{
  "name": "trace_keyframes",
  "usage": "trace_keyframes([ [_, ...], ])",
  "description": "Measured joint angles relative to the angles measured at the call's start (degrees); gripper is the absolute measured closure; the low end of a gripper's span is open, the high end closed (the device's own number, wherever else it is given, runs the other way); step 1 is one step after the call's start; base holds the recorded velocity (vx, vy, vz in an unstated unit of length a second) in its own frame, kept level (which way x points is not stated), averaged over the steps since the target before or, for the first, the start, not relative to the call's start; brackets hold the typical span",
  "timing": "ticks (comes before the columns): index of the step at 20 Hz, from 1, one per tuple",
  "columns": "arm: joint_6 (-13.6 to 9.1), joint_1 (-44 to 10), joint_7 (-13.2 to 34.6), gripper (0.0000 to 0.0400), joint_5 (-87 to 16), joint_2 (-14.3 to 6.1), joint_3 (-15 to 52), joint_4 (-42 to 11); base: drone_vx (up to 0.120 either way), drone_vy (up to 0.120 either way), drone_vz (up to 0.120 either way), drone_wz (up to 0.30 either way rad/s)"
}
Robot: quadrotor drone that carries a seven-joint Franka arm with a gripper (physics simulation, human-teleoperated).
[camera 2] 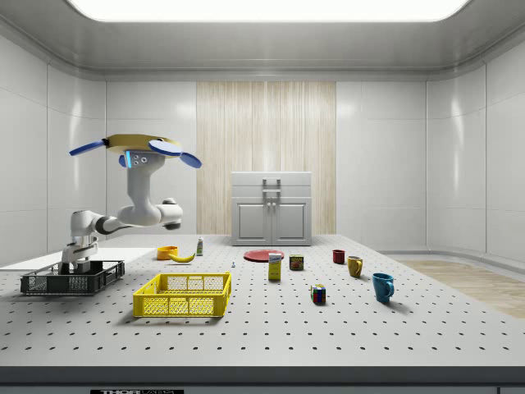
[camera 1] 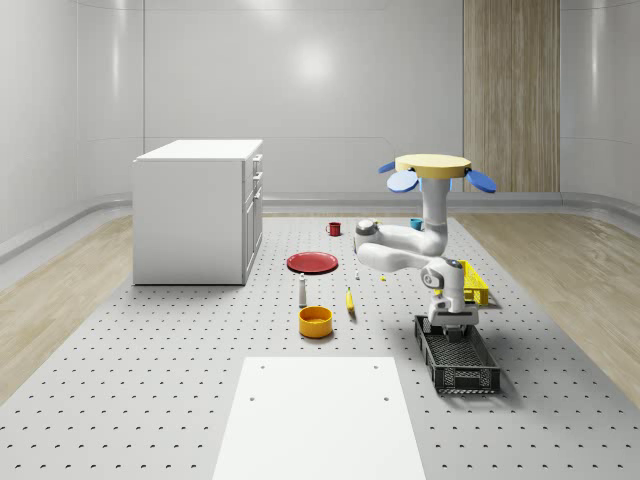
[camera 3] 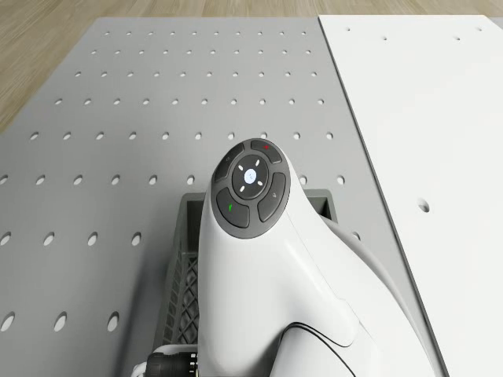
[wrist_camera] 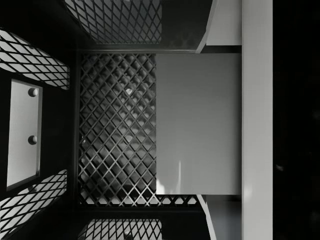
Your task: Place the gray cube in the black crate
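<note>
Your pincer [camera 1: 456,335] is down inside the crate [camera 1: 470,376], at its end nearer the yellow basket [camera 1: 477,288]. In the wrist view the cube [wrist_camera: 198,124] sits between the fingers [wrist_camera: 257,120] just over the crate's mesh floor, one side against a finger, so I judge the pincer clamped on it. Carrying looks done; what's left is to let go and lift clear. The drone [camera 1: 434,167] hovers above the table [camera 1: 150,390], just beyond the crate, towards the basket.
</note>
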Motion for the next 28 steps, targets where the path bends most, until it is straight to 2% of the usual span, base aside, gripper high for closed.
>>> trace_keyframes([
  [4,0.03,-0.04,0.01,0.015,0.07,-0.06,0.02,0.03,0.06,0.0,0.0,0.0],
  [10,-2.24,-3.53,0.32,0.015,4.45,-0.25,0.39,3.1,0.0,0.0,0.0,0.0],
  [16,-2.16,-5.41,0.41,0.015,4.28,-0.54,-1.82,4.92,0.0,0.0,0.0,0.0],
  [19,-2.08,-5.83,0.44,0.0077,4.29,-0.65,-2.27,5.33,0.0,0.0,0.0,0.0],
  [21,-2.09,-5.99,0.45,0.0047,4.46,-0.72,-2.3,5.47,0.0,0.0,0.0,0.0],
  [24,-2.49,-5.97,0.47,0.0022,5.69,-0.85,-1.19,5.36,0.0,0.0,0.0,0.0],
  [28,-2.79,-5.93,0.5,0.0008,6.88,-1.04,-0.09,5.24,0.0,0.0,0.0,0.0],
])
